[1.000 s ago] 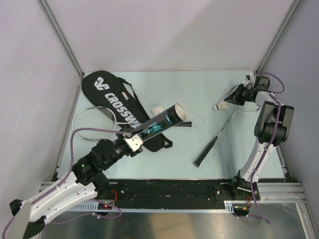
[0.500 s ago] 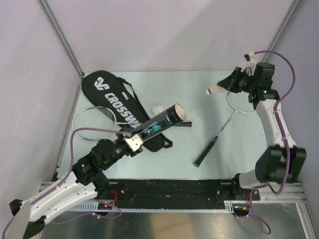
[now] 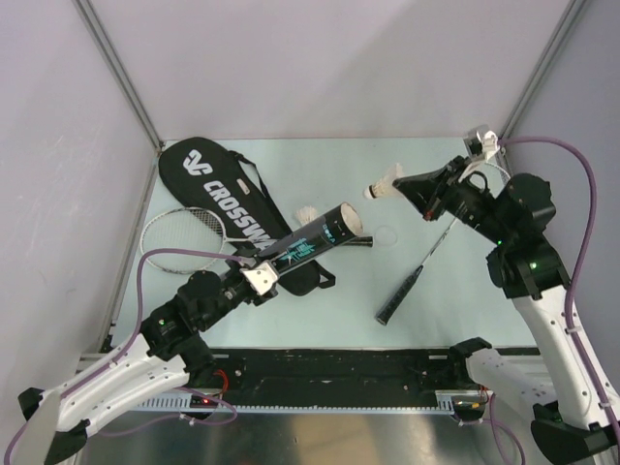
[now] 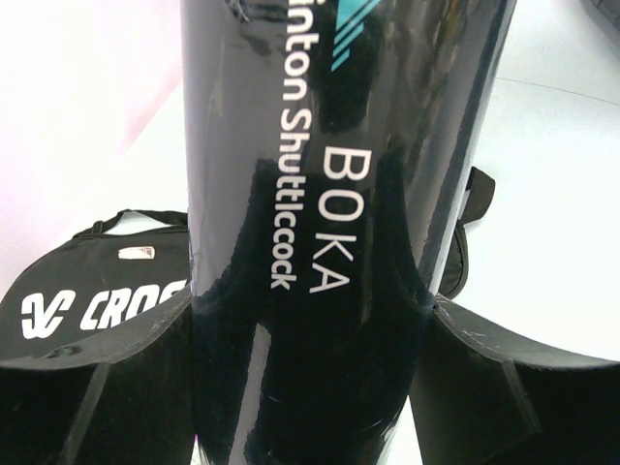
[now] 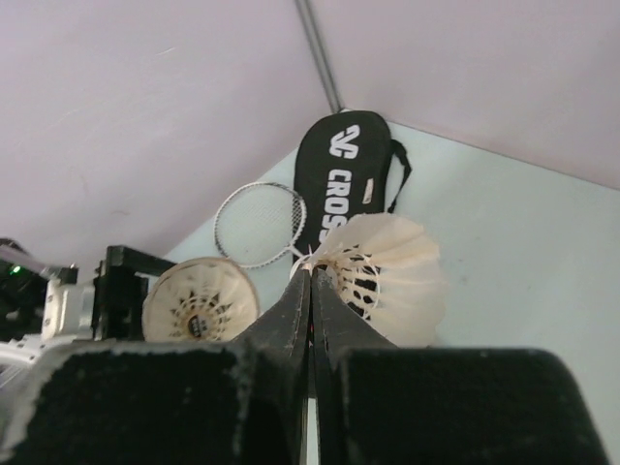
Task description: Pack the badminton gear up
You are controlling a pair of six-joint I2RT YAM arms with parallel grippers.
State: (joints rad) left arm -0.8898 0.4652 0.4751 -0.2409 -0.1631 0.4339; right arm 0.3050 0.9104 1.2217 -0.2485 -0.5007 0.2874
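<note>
My left gripper (image 3: 258, 277) is shut on the dark teal-printed tube (image 3: 308, 246) and holds it tilted, its open mouth (image 3: 351, 219) pointing up and right. In the left wrist view the tube (image 4: 320, 194) fills the space between both fingers (image 4: 97, 387). My right gripper (image 3: 405, 188) is shut on a white feather shuttlecock (image 3: 383, 188), just right of and above the tube mouth. In the right wrist view the fingertips (image 5: 312, 276) pinch the shuttlecock's (image 5: 392, 266) feather rim beside the tube mouth (image 5: 201, 300). A second shuttlecock (image 3: 307, 213) lies behind the tube.
The black CROSSWAY bag (image 3: 225, 194) lies at the back left, under one racket (image 3: 184, 237). The other racket (image 3: 407, 286) lies right of centre, its head under my right arm. A small clear ring (image 3: 386, 235) lies by the tube mouth. Walls close the left, back and right sides.
My right arm has swung left from the back right corner, carrying the shuttlecock over to the tube mouth. The left arm and the tube have not moved.
</note>
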